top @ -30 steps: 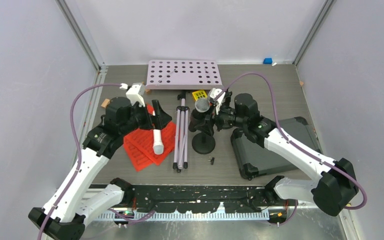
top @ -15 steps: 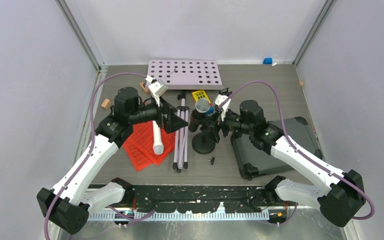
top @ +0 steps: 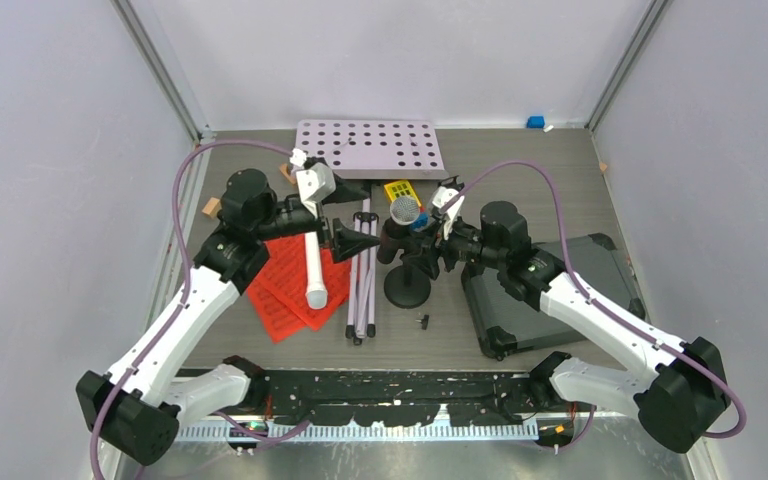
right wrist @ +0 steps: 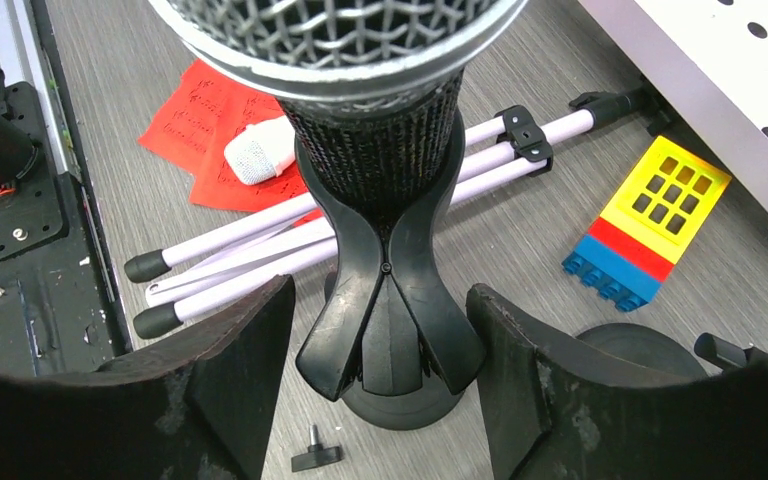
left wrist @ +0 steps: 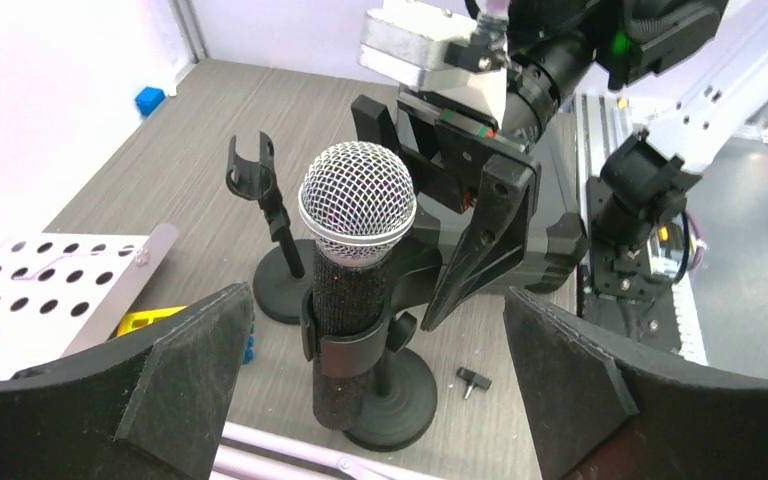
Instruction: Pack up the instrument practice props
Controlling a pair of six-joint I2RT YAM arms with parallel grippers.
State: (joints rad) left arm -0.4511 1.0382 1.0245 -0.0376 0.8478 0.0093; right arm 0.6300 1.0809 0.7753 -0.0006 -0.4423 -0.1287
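Note:
The black grey-headed microphone [top: 403,210] [left wrist: 356,215] [right wrist: 360,60] stands clipped upright in a round-based mic holder [top: 407,290] [right wrist: 390,300]. My right gripper [top: 422,248] [right wrist: 380,295] is open and straddles the holder's clip wings; a gap shows on the left side. My left gripper [top: 350,215] [left wrist: 375,310] is wide open and faces the microphone from the left without touching it. A second, empty holder [left wrist: 270,250] stands behind. The white microphone [top: 315,270] lies on the red sheet-music pages [top: 280,295]. The tripod legs [top: 363,275] lie folded, and the lilac music desk [top: 368,148] is at the back.
The dark hard case [top: 535,300] lies shut under my right forearm. A yellow, red and blue brick [top: 398,190] [right wrist: 650,225] sits by the desk. A small black screw [top: 422,321] [right wrist: 315,455] lies near the holder base. A blue block [top: 535,122] is in the far corner.
My left arm swung away from the white microphone, rightward and back, and now faces the black microphone with its jaws wide. My right gripper's jaws narrowed around the holder clip.

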